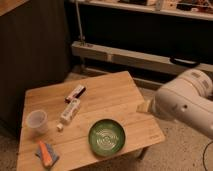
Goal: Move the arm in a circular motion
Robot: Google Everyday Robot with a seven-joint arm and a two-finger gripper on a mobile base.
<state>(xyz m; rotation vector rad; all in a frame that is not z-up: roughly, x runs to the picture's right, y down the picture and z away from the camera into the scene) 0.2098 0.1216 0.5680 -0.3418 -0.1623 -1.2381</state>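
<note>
1 arm (189, 106) was in view: a white, glossy, thick rounded segment at 3 o'clock of the frame. It sat just off the counter's (117, 92) right edge and ran out of frame toward 4 o'clock. A small tan piece (144, 106) sat at its 9 o'clock end, over the counter's right corner; can't tell what it was. Can't tell if the gripper was released or clenched, either.

Counts on the 1 wooden counter:
- 1 green bowl (107, 136), at 6 o'clock of the top, near the front edge.
- 1 clear plastic cup (37, 121), upright at 9 o'clock, near the left edge.
- 2 small packs near centre-left. A dark-ended one (75, 93) lay at 12 o'clock of a white one (70, 110), close but apart, both lying flat.
- 1 tiny pale cap (59, 127), on the 7 o'clock end of the white pack.
- 1 orange carrot on a grey cloth (46, 153), at 7 o'clock, in the front-left corner.

Nothing on the counter was touching the arm. Behind, at 12 o'clock, were 1 pale horizontal rail (130, 57) and dark shelving.
</note>
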